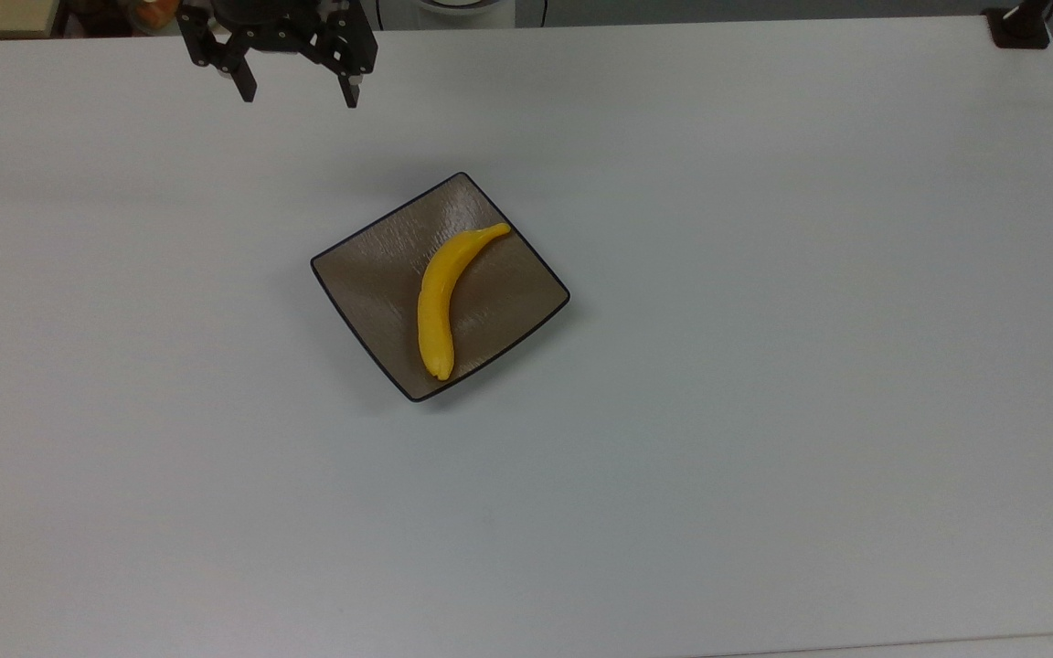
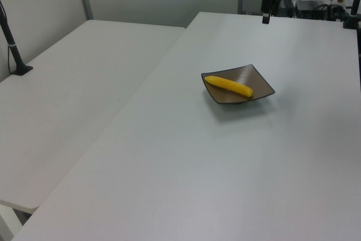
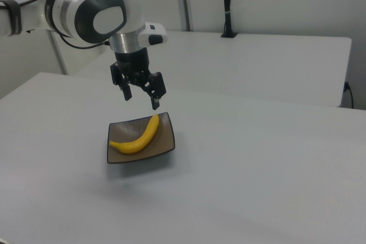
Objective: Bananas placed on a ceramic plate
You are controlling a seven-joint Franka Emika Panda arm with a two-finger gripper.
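Banana resting on the plate, gripper hanging empty above the table.

I'm seeing the banana lying diagonally across the ceramic plate, while the gripper, fingers spread and holding nothing, hovers toward the top view's upper left. I'm judging the fruit light, smooth and a bit slippery, best pinched mid-body; the plate looks breakable. I'm finding the white table offering open room all round.

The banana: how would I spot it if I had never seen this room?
Find the big white table. Near its middle sits a square brown plate with a thin dark rim. Lying across that plate is the banana, curved, smooth and bright yellow, the only vivid colour on the tabletop.
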